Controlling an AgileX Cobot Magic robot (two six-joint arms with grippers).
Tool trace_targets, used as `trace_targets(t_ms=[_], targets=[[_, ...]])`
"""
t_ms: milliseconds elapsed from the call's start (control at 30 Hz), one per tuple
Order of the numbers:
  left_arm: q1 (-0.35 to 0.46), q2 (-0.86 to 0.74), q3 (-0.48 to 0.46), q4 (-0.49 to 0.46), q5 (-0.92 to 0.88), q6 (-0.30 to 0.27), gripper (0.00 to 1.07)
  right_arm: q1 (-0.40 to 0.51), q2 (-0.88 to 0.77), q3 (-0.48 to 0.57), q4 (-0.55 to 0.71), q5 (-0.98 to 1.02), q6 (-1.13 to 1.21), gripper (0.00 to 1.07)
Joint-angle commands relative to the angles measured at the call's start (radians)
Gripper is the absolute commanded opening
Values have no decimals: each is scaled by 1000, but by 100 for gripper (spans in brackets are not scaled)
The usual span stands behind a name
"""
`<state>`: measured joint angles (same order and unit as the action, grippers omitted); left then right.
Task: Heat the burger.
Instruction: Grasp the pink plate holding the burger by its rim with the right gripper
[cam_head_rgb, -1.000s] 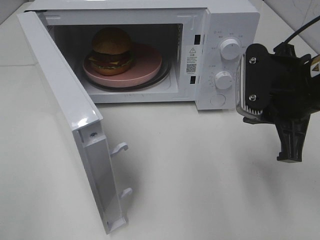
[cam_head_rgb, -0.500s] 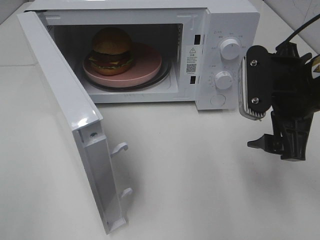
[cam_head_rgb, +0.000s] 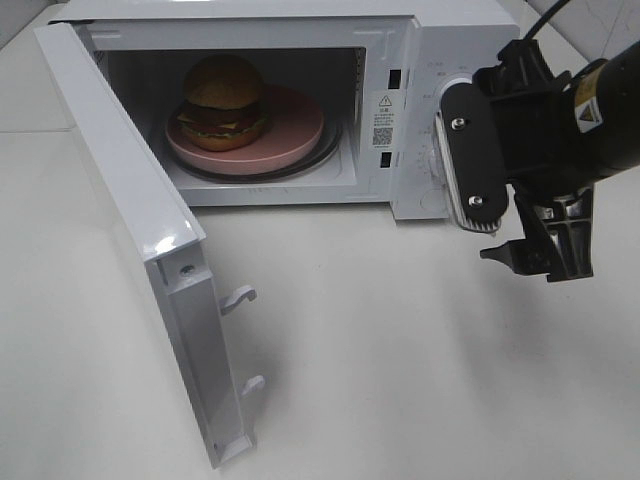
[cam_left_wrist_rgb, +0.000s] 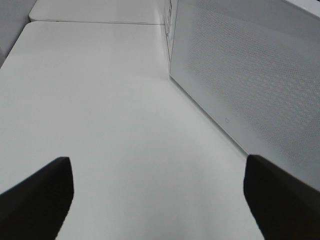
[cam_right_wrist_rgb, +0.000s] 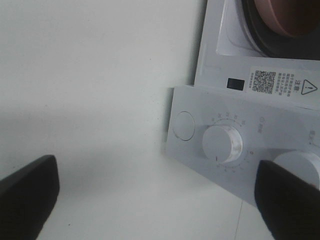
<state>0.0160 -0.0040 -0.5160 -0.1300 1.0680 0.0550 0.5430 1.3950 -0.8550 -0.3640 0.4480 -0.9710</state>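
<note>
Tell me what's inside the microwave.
Inside the open microwave, a burger sits on a pink plate, which rests on a round glass tray. The plate covers most of the tray, and the burger covers part of the plate.

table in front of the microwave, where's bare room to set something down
Bare table between the open door and the right gripper, in front of the microwave. Crowded inside: the pink plate with the burger fills the cavity floor.

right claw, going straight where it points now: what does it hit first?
Probably the microwave control panel, by the lower dial, seen ahead of the right claw. Depth unclear; the table in front may come first.
</note>
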Motion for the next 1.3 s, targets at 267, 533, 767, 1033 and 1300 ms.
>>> trace_targets(t_ms=[267, 533, 767, 1033, 1300], targets=[[1, -14, 2, 1, 0, -2, 84, 80, 195, -162, -84, 2, 38, 98], [1, -14, 2, 1, 0, -2, 84, 88, 330, -293, -96, -41, 49, 97], [1, -14, 2, 1, 0, -2, 84, 92, 417, -372, -96, -76, 49, 97], [1, -14, 2, 1, 0, -2, 84, 97, 545, -488, -87, -109, 51, 96], [1, -14, 2, 1, 0, -2, 84, 97, 640, -560, -84, -178, 54, 94]])
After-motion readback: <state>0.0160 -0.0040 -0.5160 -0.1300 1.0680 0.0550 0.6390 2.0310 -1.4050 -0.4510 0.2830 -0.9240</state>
